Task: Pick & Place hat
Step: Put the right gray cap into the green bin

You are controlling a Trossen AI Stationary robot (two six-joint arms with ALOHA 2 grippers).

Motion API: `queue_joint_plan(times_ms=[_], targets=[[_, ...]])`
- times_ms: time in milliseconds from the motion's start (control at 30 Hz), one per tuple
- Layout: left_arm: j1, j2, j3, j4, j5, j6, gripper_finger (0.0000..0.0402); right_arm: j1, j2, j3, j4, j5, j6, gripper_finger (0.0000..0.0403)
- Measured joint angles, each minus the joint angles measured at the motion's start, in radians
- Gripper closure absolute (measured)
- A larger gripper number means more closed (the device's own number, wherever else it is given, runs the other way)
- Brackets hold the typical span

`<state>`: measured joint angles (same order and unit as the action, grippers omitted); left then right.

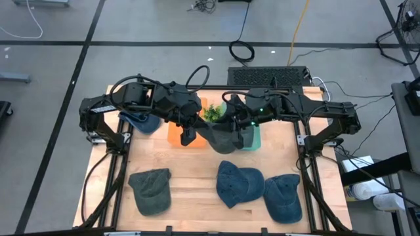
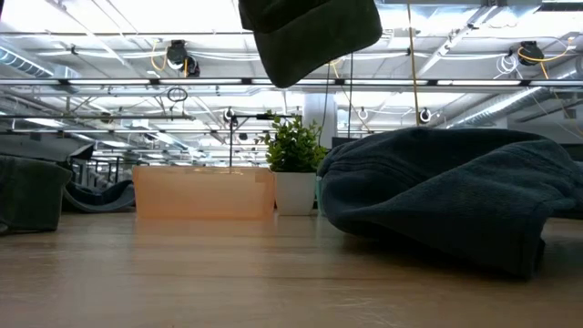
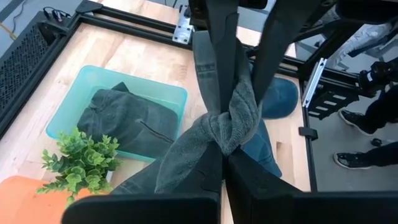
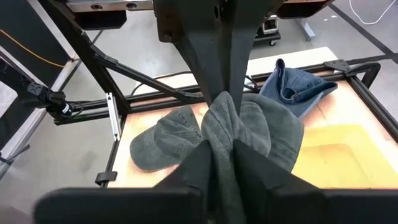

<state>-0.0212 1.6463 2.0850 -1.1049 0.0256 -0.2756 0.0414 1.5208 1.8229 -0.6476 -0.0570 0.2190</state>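
Note:
Both grippers hold one dark grey hat (image 1: 223, 137) between them, lifted above the middle of the table's far half. In the low view the hat (image 2: 310, 32) hangs clear at the top of the picture. My left gripper (image 3: 224, 152) is shut on it from the left, my right gripper (image 4: 221, 152) from the right. The two sets of fingers nearly meet at the bunched cloth. Another dark hat (image 3: 124, 118) lies inside the teal bin (image 3: 68, 102). My left gripper pinches a bunched, twisted fold of the hat (image 3: 229, 127) between its two fingers; which part of the hat cannot be told. The cloth is lifted clear and hangs below the hold. My right gripper pinches gathered cloth of the same hat (image 4: 221, 121), several layers, right opposite the left arm's fingers. The hat hangs clear of the table.
An orange bin (image 1: 177, 131), a small potted plant (image 1: 213, 113) and the teal bin (image 1: 254, 139) stand along the far side. On the near half lie a grey-green hat (image 1: 151, 190) and two blue hats (image 1: 237, 183) (image 1: 283, 196). Another blue hat (image 1: 141, 121) lies under the left arm.

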Motion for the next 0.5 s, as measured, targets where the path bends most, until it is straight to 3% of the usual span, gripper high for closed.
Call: queue_joint_plan(times_ms=[100, 333, 500], targets=[[0.000, 0.000, 0.000, 0.000, 0.001, 0.002, 0.0397, 0.000, 0.000, 0.000, 0.000, -0.001, -0.032, 0.0396], [0.013, -0.001, 0.000, 0.000, 0.178, 0.093, 0.0347, 0.001, -0.011, 0.000, -0.006, -0.053, -0.109, 0.0402], [0.041, -0.012, 0.000, 0.007, 0.189, 0.059, 0.0311, 0.000, -0.065, 0.000, -0.028, -0.045, -0.153, 0.0402]])
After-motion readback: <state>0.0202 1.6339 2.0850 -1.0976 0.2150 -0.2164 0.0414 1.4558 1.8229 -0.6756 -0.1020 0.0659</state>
